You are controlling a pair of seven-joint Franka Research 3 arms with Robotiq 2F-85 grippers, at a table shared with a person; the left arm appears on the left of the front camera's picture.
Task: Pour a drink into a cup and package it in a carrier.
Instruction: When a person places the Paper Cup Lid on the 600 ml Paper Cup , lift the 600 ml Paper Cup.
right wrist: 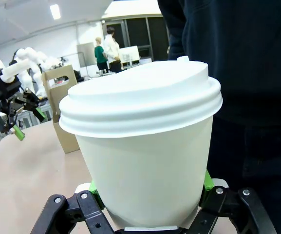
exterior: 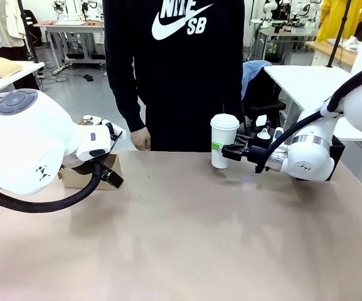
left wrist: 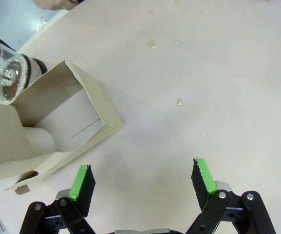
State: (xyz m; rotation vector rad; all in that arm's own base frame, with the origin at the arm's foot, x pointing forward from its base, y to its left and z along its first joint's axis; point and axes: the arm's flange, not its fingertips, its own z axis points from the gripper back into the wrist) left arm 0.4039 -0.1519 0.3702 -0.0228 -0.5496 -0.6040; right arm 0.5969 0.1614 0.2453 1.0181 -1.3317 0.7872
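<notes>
Front view: my right arm (exterior: pixel 309 157) reaches in level from the right. Its jaws are closed on the lidded white cup (exterior: pixel 223 135), about midway up its wall, near the far edge of the surface (exterior: pixel 187 238) and in front of the person (exterior: pixel 174 69).

Right wrist view: green pads (right wrist: pixel 206 179) press on both sides of the cup, which stands upright.

Front view: my left arm (exterior: pixel 30 144) covers much of the cardboard carrier (exterior: pixel 74 179).

Left wrist view: looks down into the carrier. My left jaws are wide open and hold nothing. They point down at the surface, with the carrier just beside one pad (left wrist: pixel 82 181), not between the pads. A glass carafe (left wrist: pixel 6 80) stands at the carrier's far side. Small droplets (left wrist: pixel 152 44) lie on the surface.
</notes>
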